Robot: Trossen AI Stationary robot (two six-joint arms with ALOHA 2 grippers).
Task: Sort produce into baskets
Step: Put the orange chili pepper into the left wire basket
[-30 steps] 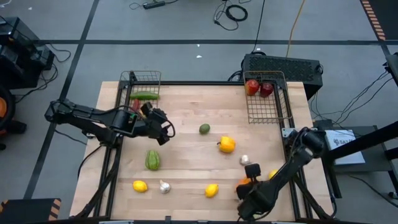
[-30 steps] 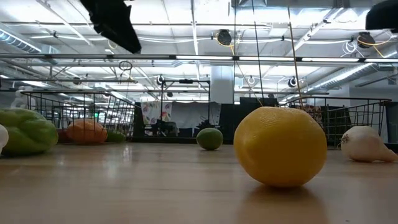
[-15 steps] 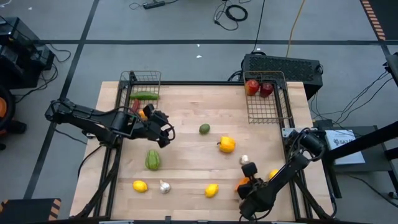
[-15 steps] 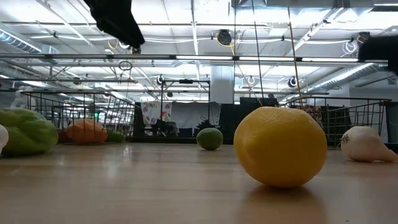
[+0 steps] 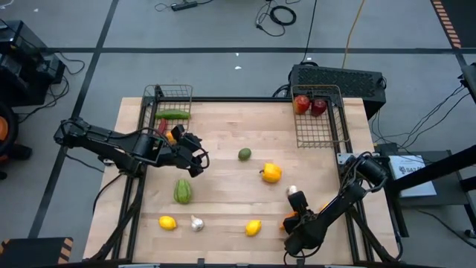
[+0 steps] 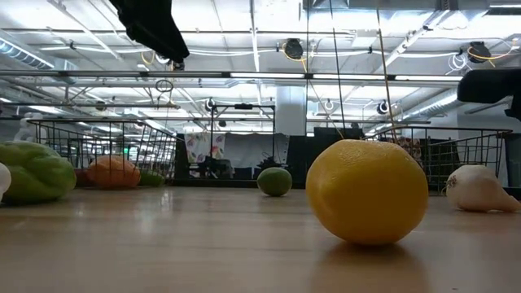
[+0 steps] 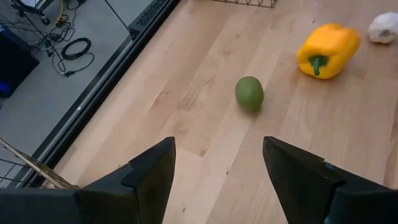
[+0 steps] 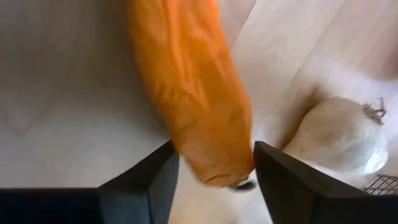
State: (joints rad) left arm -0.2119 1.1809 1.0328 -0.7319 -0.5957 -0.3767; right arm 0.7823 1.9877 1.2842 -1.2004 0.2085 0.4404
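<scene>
Two grippers, mine. Right gripper (image 8: 211,177): near right of table (image 5: 223,190), fingers either side of an orange pepper (image 8: 193,93), touching it; garlic bulb (image 8: 336,140) just beside. Left gripper (image 7: 217,174): open, empty, beside the far-left basket (image 5: 172,100), green avocado (image 7: 249,94) and yellow pepper (image 7: 328,50) ahead.

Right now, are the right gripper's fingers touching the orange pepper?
Touching. The right wrist view shows the orange pepper between the right gripper's fingers; both are still closing on its sides with no gap showing. The garlic lies beside it.
</scene>
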